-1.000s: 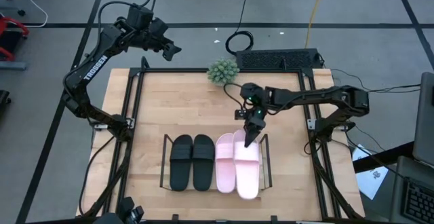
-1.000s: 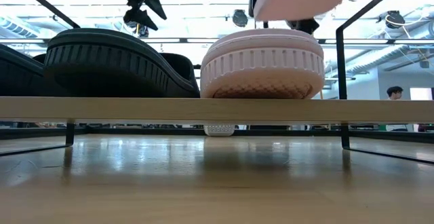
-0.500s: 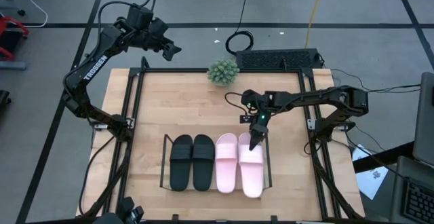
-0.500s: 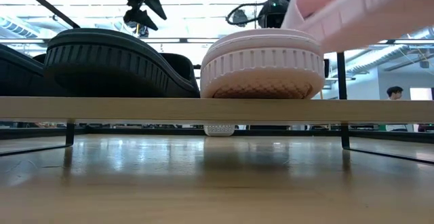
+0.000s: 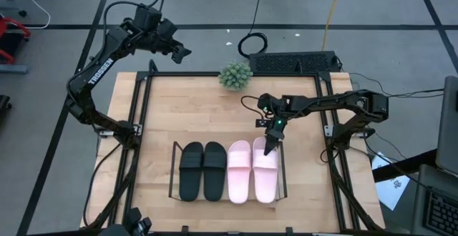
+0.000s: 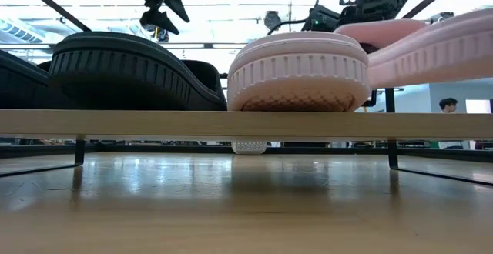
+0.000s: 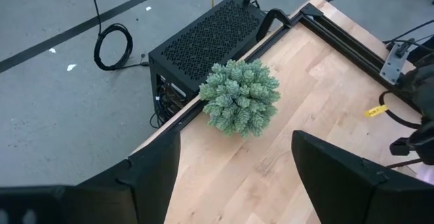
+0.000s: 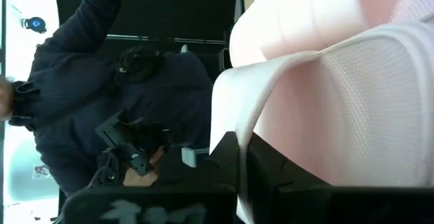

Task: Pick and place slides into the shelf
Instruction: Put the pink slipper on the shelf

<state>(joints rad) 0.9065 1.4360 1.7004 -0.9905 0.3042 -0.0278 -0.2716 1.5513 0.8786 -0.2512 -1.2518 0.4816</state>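
The shelf (image 5: 174,173) stands near the table's near edge. It holds two black slides (image 5: 202,170) and one pink slide (image 5: 238,171), side by side on their soles. My right gripper (image 5: 269,149) is shut on the second pink slide (image 5: 265,182), which sits over the shelf's right end beside the first pink one (image 6: 299,73). In the low view the held slide (image 6: 431,54) is tilted, and its sole shows above the shelf's deck (image 6: 154,121). My left gripper (image 5: 182,51) is open and raised beyond the table's far left corner, touching nothing. My right gripper pinches a thin textured pink edge (image 8: 245,139) at the far part of the held slide between its two fingers (image 8: 227,161). It comes slanting down from the far side. The slide is tilted; I cannot tell whether its near end touches the shelf.
A green ball-shaped plant (image 5: 235,76) sits at the table's far edge, next to a black perforated box (image 5: 293,63). A black table frame (image 5: 139,121) runs around the wooden top. Bare wood lies between the plant and the shelf. A person in dark clothes (image 8: 135,81) is beyond the table.
My right gripper has carried the pink slide toward the table's right edge and down. The slide hung partly over the other pink slide and now sits beside it at the shelf's right end. It has come lower in the low view and stays tilted. The gripper has stayed shut.
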